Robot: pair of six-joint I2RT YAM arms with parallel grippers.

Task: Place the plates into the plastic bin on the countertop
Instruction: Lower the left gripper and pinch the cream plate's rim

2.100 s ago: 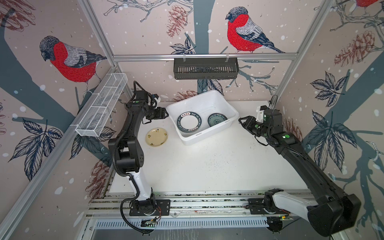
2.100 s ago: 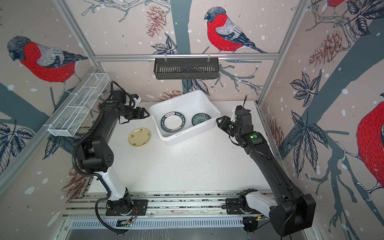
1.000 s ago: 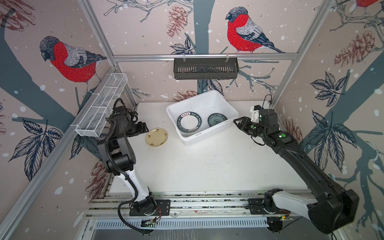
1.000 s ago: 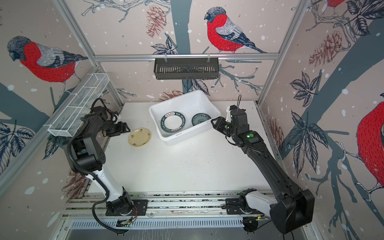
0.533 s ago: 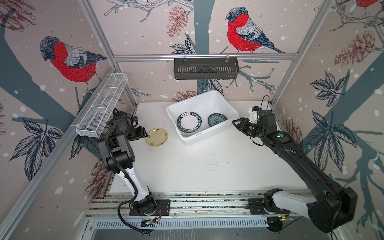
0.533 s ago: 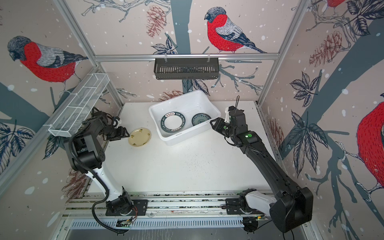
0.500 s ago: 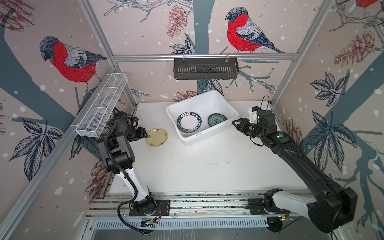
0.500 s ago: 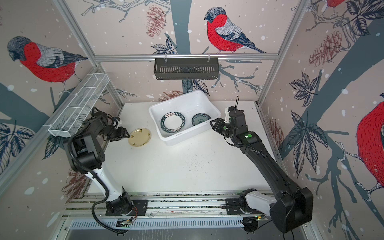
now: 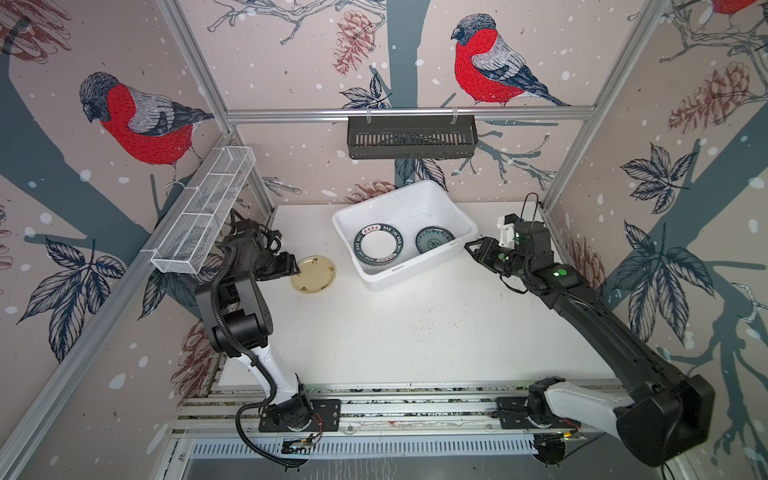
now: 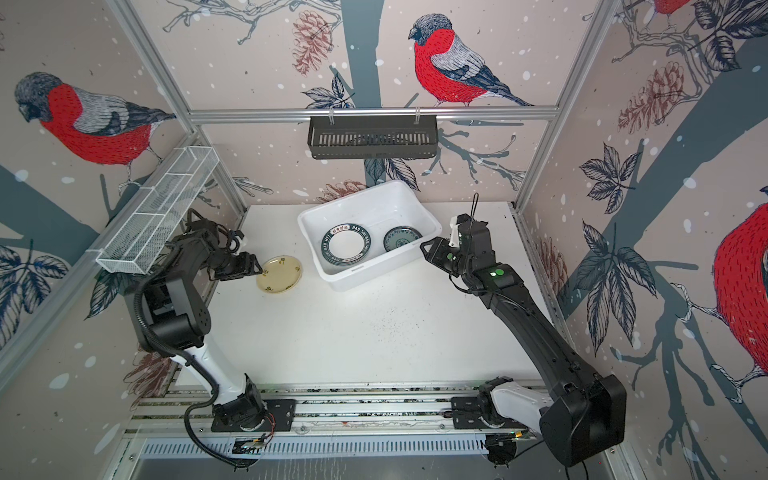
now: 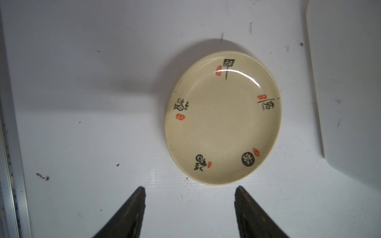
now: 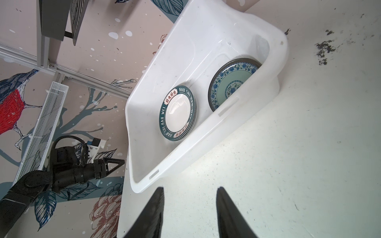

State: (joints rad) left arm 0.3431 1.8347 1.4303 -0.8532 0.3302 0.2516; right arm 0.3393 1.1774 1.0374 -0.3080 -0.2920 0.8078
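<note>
Glossy pale yellow plate [image 11: 222,117] on matt, scuffed countertop [image 11: 82,134]; smooth plastic bin [image 12: 206,41].

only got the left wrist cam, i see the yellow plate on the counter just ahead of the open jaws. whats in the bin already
Observer: The plastic bin holds a stack of plates with a white, green-rimmed lettered plate on top.
Operator: anything else in there
Observer: A teal floral plate lies beside that stack, on the right arm's side, partly hidden behind the bin's near wall.
Operator: and the right arm, in my way?
Observer: The right gripper hovers open and empty just off the bin's right-hand corner, on the far side of the bin from your plate.
</note>
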